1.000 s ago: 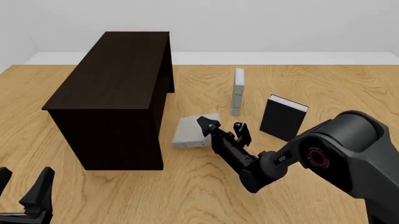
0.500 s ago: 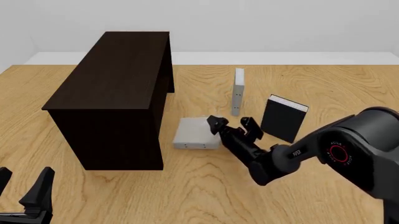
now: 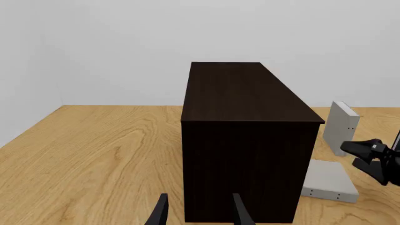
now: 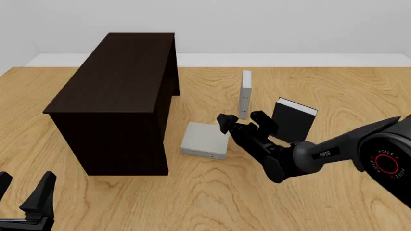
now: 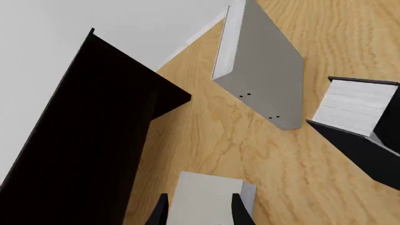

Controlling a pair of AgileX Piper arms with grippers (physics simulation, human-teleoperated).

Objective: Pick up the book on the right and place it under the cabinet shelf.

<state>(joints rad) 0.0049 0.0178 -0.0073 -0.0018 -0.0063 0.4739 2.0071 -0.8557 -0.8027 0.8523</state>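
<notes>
Flat book (image 4: 204,140) just right of cabinet (image 4: 119,91), on table (image 4: 212,197).

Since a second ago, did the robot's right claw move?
Yes. The right gripper let go of the flat grey book and drew back rightward, toward the black book, away from the cabinet.

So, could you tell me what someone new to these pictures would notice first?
The big dark cabinet on the table's left stands out first. Next comes the right gripper, open and held just right of a grey book lying flat beside the cabinet. Behind it, a second grey book stands upright, with a black book upright to its right.
</notes>
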